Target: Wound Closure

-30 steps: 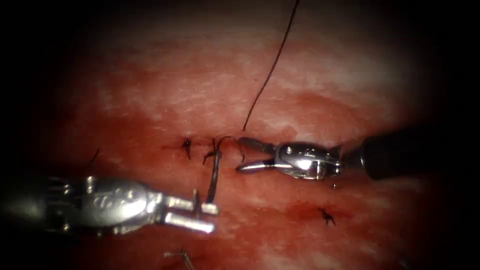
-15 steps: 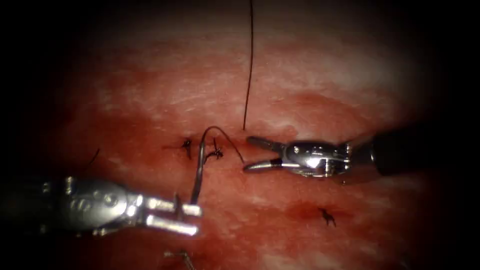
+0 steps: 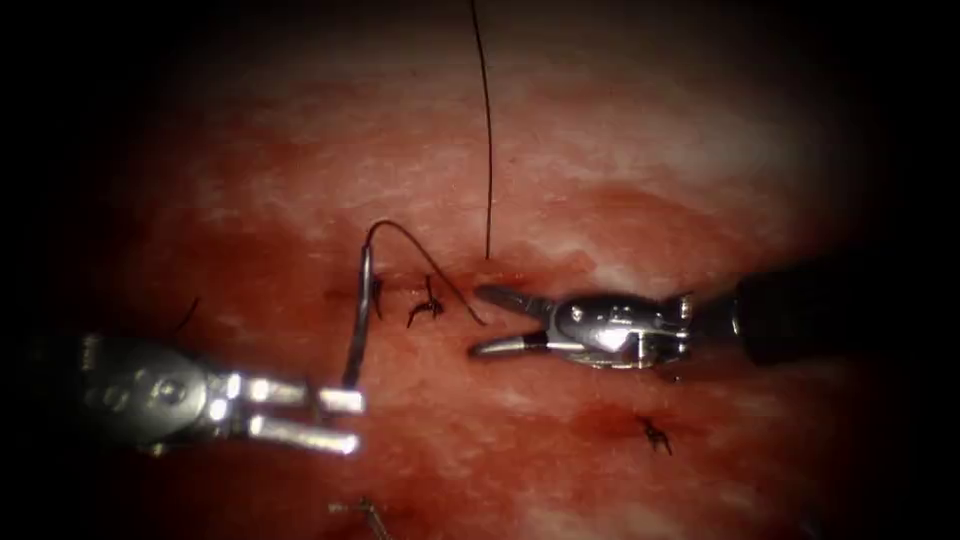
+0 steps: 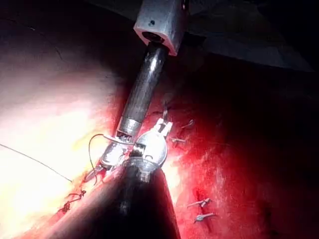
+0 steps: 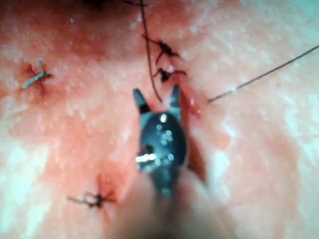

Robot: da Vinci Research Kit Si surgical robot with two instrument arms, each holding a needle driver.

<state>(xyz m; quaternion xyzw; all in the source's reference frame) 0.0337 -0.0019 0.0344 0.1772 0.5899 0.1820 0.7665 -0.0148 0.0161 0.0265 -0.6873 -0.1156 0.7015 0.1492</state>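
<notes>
1. Your left tool [image 3: 340, 415], left of the cut [image 3: 440, 290], pinches the needle [image 3: 357, 325] near one end; the needle is clear of the tissue [image 3: 620, 150].
2. At the cut: two tied knots [image 3: 428, 305]; thread [image 3: 487, 130] enters beside them, that stitch untied.
3. Your right tool [image 3: 490, 320], right of the cut: jaws spread, holding nothing.

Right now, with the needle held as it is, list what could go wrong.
1. The left claw grips the needle near one end, free of the tissue; it could swivel or slip.
2. The thread arches over a tied stitch and might snag on it.
3. The right claw, open and empty, sits against that thread.
</notes>
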